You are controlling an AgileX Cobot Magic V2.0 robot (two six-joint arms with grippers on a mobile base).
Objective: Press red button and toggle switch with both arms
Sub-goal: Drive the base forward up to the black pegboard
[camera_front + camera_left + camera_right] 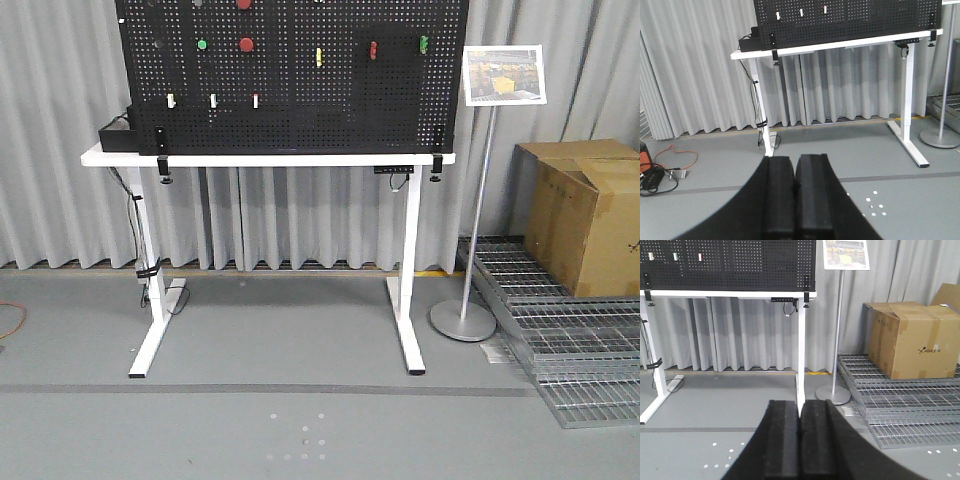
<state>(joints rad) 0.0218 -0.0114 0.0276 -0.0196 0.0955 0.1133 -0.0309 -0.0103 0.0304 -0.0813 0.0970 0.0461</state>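
The red button (pixel 246 45) sits upper left in the front view on the black pegboard (pixel 300 115), its round face turned out toward the room. Below it is a row of three white toggle switches (pixel 213 101), levers upright (long axis vertical). The board rests on a white table (pixel 260 159). At right stand a sign stand (pixel 505 75), metal grates (pixel 575 345) and a cardboard box (pixel 910 340) printed "AGILEX". The left gripper (pixel 795 170) and right gripper (pixel 800 407) are each pressed together, holding nothing, well apart from the board across the grey floor (pixel 300 330).
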